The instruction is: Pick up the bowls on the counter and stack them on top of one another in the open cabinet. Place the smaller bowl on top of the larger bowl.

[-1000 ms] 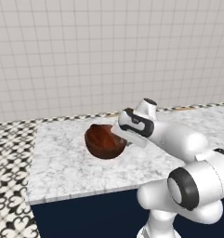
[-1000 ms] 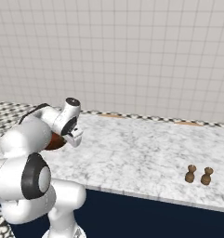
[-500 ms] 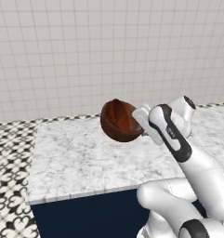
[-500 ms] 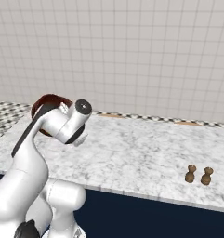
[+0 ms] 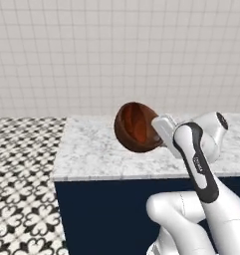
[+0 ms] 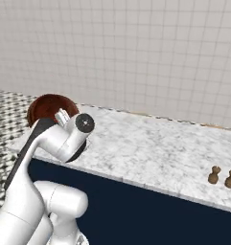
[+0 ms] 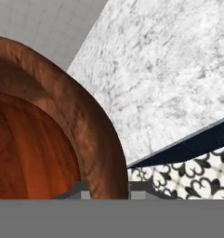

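A: Where is the larger bowl?

B: Clear of the counter, lifted and tipped on its side so the streaked inside faces the left base camera. It hangs above the slab's left end, near the front edge.

A: And the gripper?

B: Clamped on the bowl's thick rim; in the hand view the rim runs down between the fingertips, though the tips themselves are mostly hidden, so I judge the pinch from how close they sit.

A: Room to move?

B: The slab's left corner and front edge are bare, the patterned floor lies beyond that end, and the tiled wall stands behind.

A: Anything in the bowl?

B: It looks empty. 2 small brown pieces stand far right on the counter, well apart from it.

A: Any writing?

B: None I can read.
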Robot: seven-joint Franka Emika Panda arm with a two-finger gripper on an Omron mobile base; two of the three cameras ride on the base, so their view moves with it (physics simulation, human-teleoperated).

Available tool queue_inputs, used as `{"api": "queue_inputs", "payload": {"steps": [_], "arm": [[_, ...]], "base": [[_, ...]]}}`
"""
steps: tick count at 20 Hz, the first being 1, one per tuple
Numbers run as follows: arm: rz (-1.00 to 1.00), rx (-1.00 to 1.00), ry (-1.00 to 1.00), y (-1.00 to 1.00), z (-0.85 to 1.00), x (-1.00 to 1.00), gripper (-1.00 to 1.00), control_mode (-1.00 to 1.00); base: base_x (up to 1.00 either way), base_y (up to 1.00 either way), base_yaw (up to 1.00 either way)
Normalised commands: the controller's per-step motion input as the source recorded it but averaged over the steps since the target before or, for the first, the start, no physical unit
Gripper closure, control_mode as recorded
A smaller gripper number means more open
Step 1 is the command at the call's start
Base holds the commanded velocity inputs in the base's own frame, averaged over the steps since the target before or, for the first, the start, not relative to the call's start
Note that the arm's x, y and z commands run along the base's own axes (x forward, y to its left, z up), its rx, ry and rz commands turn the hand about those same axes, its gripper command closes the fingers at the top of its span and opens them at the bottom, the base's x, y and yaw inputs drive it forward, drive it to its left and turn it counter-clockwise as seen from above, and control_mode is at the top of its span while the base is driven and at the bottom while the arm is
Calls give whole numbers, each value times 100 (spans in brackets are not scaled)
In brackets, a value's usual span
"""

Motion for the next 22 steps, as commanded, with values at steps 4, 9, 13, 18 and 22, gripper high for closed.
{"api": "queue_inputs", "payload": {"steps": [4, 9, 13, 18, 22], "arm": [[0, 0, 0, 0, 0, 0, 100, 100], [0, 0, 0, 0, 0, 0, 100, 100], [0, 0, 0, 0, 0, 0, 100, 100], [0, 0, 0, 0, 0, 0, 100, 100], [0, 0, 0, 0, 0, 0, 100, 100]], "base": [[-40, 18, 85], [-3, 8, 98], [0, 5, 96], [9, 0, 89], [97, 0, 46]]}}
